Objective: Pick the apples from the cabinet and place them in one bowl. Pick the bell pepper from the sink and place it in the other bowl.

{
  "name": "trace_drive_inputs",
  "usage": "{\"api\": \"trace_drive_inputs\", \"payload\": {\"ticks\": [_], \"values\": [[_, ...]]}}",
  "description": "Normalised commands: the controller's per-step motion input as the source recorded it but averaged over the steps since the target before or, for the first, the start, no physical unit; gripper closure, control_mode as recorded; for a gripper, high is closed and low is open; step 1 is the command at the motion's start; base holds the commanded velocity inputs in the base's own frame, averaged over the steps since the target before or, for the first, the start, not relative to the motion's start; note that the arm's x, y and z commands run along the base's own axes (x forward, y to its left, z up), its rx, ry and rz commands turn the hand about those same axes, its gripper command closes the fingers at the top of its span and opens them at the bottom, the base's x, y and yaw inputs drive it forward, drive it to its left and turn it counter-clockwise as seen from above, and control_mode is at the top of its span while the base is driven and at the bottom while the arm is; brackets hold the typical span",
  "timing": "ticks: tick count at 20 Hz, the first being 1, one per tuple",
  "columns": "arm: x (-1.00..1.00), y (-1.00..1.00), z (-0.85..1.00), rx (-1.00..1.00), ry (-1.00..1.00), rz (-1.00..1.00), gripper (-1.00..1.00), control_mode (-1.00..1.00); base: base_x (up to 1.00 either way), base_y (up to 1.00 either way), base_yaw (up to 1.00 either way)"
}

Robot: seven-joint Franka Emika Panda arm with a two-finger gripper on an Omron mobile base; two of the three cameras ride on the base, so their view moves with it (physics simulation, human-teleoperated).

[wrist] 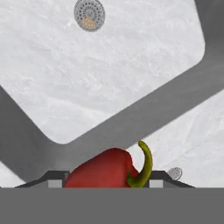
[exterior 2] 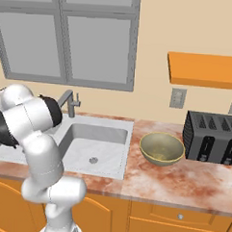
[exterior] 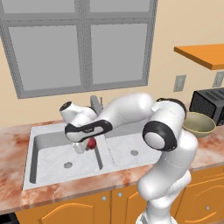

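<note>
My gripper [exterior: 86, 145] is shut on the dark-red bell pepper [exterior: 92, 143], holding it above the sink [exterior: 48, 146] near the divider between the two basins. In the hand view the bell pepper [wrist: 103, 171] with its curled green stem sits between the fingertips of the gripper [wrist: 106, 183], and the marbled sink [wrist: 131, 65] floor lies well below. An olive-green bowl [exterior: 199, 124] stands on the counter right of the sink; the same bowl [exterior 2: 161, 149] looks empty. The orange cabinet [exterior: 205, 55] hangs above it. The apples are out of view.
A grey faucet [exterior: 95, 104] rises behind the sink. A black toaster [exterior 2: 213, 137] stands right of the bowl, under the cabinet [exterior 2: 204, 70]. Marbled counter [exterior 2: 182, 181] lies in front of the bowl. My arm's elbow [exterior: 159, 135] reaches over the right basin.
</note>
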Motion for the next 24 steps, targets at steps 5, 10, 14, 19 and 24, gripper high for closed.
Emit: {"api": "trace_drive_inputs", "payload": {"ticks": [5, 10, 14, 19, 24], "values": [[-0.3, -0.23, 0.31, 0.0, -0.06, -0.08, 1.0, -1.0, 0.0, 0.0, 0.0], [-0.33, -0.28, 0.27, 0.0, -0.11, -0.07, 1.0, -1.0, 0.0, 0.0, 0.0], [-0.31, -0.34, 0.22, 0.02, -0.18, -0.04, 1.0, -1.0, 0.0, 0.0, 0.0], [-0.29, -0.38, 0.24, 0.06, -0.16, -0.04, 1.0, -1.0, 0.0, 0.0, 0.0], [-0.25, -0.41, 0.28, 0.09, -0.06, -0.09, 1.0, -1.0, 0.0, 0.0, 0.0]]}}
